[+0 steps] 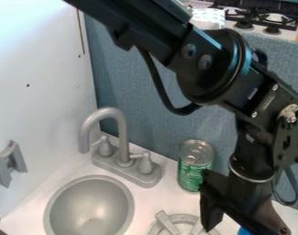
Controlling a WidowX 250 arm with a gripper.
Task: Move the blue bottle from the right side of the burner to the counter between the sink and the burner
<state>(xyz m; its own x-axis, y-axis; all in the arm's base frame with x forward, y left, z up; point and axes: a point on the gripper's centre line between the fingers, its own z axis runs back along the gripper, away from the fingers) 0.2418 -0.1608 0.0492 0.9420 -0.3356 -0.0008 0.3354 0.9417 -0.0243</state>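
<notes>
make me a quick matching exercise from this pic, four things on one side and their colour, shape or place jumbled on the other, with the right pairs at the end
Things:
1. can
2. faucet
3. sink basin
4. stove grate

Descriptions:
a. round and hollow, at the lower left
b. black, near the top right
c. green side, silvery top, standing upright
d. grey, with a tall arch

Right pairs: 1-c, 2-d, 3-a, 4-b
</notes>
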